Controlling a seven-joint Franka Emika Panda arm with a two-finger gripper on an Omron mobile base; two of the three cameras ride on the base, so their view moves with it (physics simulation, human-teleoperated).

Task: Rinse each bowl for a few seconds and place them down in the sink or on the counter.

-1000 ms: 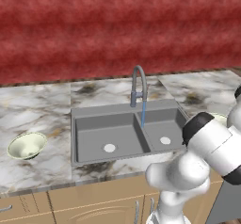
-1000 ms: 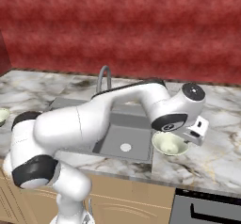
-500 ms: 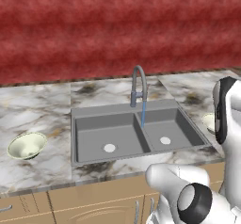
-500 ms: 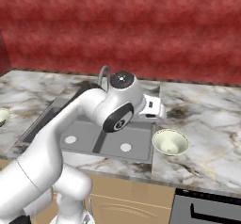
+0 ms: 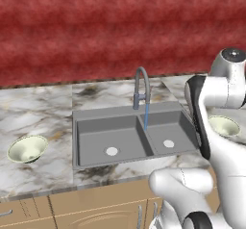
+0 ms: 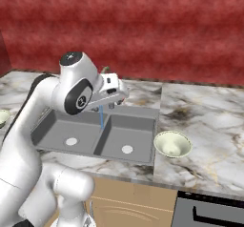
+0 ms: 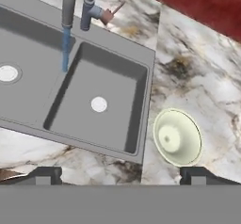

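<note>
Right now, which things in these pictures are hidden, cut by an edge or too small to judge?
- Right bowl, left base view: its left part is behind the white arm.
- Left bowl, right base view: cut off by the left edge.
- Faucet, right base view: mostly covered by the arm; water shows below.
- Pincer, hand view: fingertips barely show.

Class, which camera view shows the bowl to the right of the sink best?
The hand view: the bowl lies whole and close, beside the sink. The right base view shows it whole but smaller. In the left base view, the arm partly hides it.
</note>
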